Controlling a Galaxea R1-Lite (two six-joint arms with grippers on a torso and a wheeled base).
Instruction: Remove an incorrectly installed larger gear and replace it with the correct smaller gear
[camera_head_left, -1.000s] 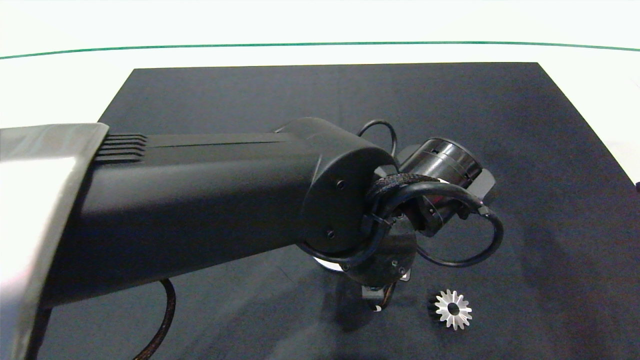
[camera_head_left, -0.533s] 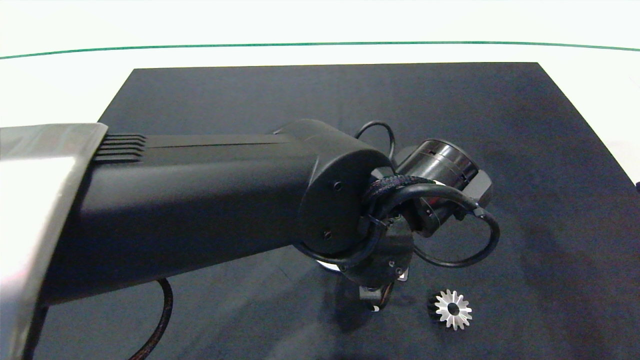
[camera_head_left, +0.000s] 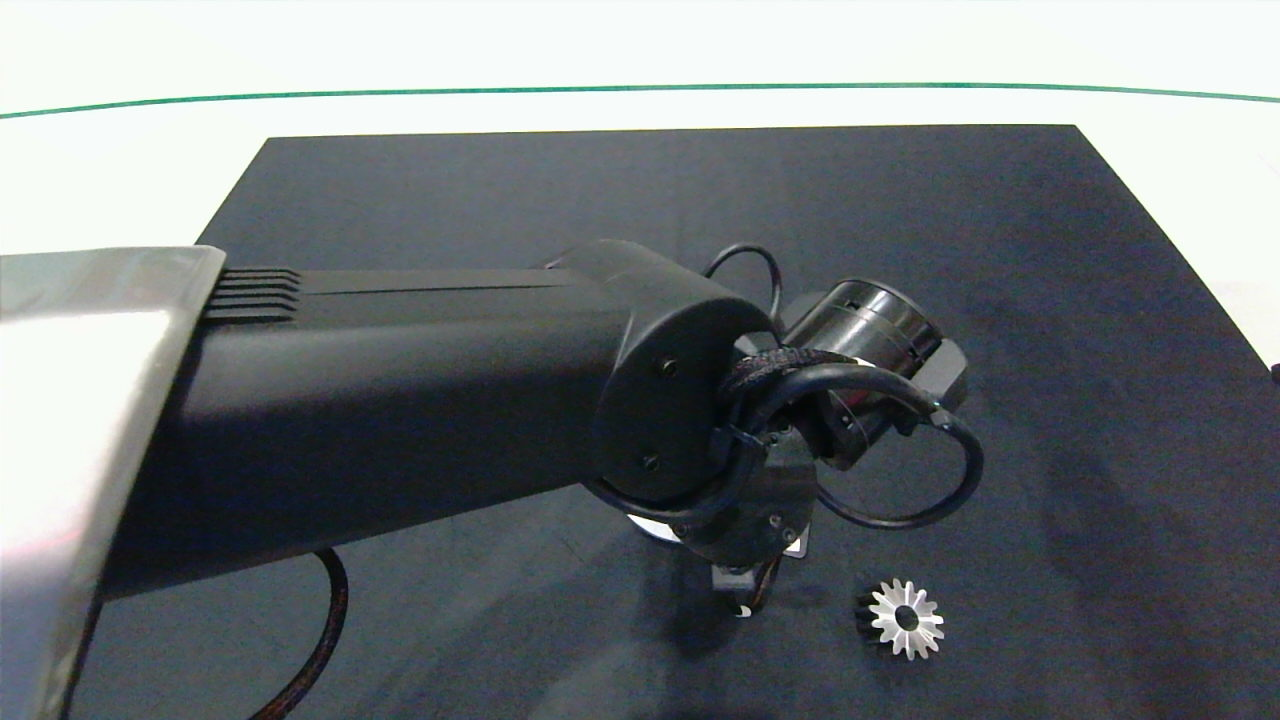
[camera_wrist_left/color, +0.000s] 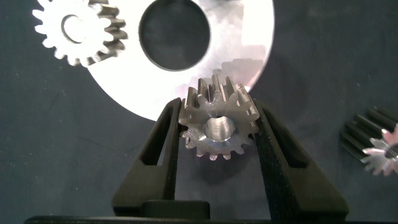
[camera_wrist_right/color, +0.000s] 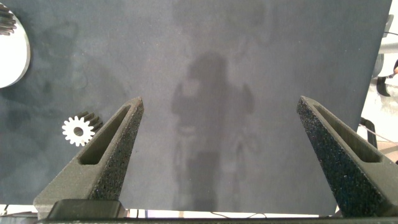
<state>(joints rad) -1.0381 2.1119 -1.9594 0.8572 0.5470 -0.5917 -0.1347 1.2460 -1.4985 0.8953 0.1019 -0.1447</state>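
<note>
My left gripper (camera_wrist_left/color: 217, 109) is shut on the smaller gear (camera_wrist_left/color: 219, 124), a stubby-toothed silver gear held by its sides just above the edge of a round silver plate (camera_wrist_left/color: 249, 50). Another small gear (camera_wrist_left/color: 76, 30) sits on that plate beside a dark round hole (camera_wrist_left/color: 174, 30). The larger gear (camera_head_left: 905, 618), with its bright star-like face, lies flat on the black mat to the right of the left wrist; it also shows in the wrist views (camera_wrist_left/color: 378, 148) (camera_wrist_right/color: 79, 129). My right gripper (camera_wrist_right/color: 221, 99) hangs open above bare mat, apart from everything.
The left arm (camera_head_left: 400, 400) covers much of the head view and hides most of the plate, of which only a pale sliver (camera_head_left: 648, 527) shows. The black mat (camera_head_left: 1000, 250) lies on a white table with a green line behind it.
The left wrist has shifted slightly to the left with the smaller gear held. The larger gear has stayed put on the mat.
</note>
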